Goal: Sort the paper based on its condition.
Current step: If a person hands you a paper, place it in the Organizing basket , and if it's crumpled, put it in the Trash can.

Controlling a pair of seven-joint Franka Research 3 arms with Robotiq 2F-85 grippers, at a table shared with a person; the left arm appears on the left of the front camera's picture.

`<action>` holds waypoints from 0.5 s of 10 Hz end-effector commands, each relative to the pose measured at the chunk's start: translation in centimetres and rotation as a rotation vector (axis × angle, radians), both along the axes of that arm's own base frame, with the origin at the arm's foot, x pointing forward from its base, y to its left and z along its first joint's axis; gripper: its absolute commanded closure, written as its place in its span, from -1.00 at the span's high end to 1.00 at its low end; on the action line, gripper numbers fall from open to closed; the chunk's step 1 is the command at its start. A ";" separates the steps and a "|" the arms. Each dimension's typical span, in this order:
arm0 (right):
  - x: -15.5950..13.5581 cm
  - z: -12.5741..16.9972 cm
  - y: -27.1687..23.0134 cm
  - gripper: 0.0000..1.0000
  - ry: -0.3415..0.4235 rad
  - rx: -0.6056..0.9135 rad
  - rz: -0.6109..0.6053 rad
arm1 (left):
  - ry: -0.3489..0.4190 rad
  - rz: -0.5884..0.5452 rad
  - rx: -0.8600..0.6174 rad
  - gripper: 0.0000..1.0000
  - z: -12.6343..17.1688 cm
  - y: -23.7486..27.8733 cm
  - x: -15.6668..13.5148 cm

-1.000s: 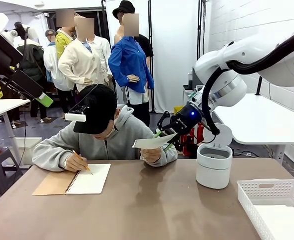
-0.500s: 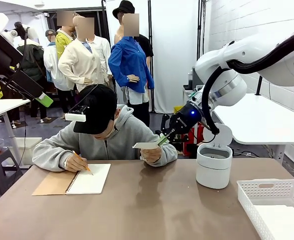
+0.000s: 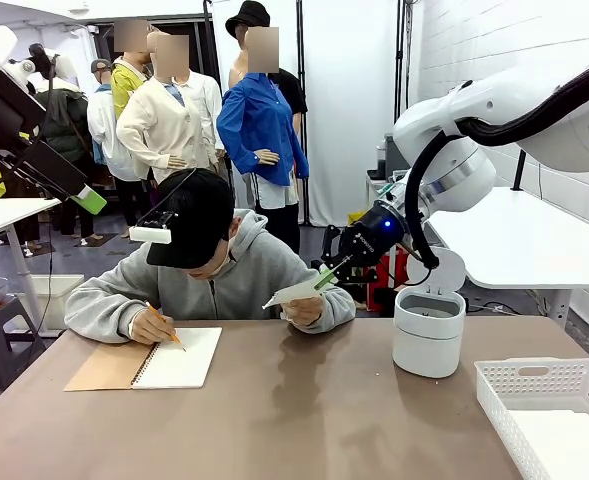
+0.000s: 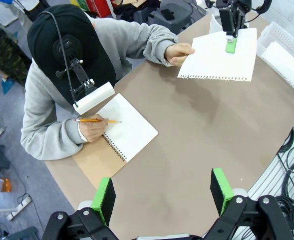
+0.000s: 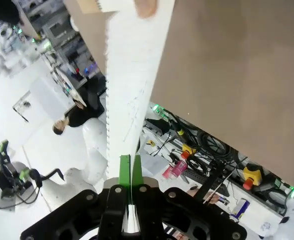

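The paper is one white sheet with a ragged perforated edge, held in the air above the far side of the table. The person's hand pinches one end of it. My right gripper is shut on the opposite edge. In the right wrist view the green pads clamp the sheet edge-on. From the left wrist view the sheet lies flat between the hand and the right gripper. My left gripper hangs open high above the table, nothing between its fingers.
The person writes with a pencil in a spiral notebook at the table's far left. A white lidded bin stands at the far right. A white basket with a sheet inside sits at the near right corner.
My right gripper's jaws, open around the sheet's edge a second ago, have shut on it. The sheet has tipped slightly; the person's hand still holds it.
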State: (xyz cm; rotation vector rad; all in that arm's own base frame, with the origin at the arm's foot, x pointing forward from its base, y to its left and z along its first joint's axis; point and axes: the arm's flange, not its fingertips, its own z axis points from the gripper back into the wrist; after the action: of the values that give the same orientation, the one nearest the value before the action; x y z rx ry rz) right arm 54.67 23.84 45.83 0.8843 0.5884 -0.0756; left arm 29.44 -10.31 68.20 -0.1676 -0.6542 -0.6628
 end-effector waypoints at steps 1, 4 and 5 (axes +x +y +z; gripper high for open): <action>-0.2 1.9 -0.7 -1.00 -0.107 0.080 0.025 | -0.001 0.002 0.001 1.00 0.0 0.0 0.0; -2.5 5.9 -2.6 -1.00 -0.305 0.131 0.144 | -0.001 0.002 0.001 1.00 0.0 0.0 0.0; -4.0 7.1 -3.8 -1.00 -0.396 0.108 0.182 | -0.001 0.002 0.001 1.00 0.0 0.0 0.0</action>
State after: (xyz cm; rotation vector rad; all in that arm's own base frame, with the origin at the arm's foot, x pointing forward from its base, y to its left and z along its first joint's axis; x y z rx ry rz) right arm 52.76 21.71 53.23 0.9317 0.3577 0.2025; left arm 29.44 -10.31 68.19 -0.1676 -0.6541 -0.6628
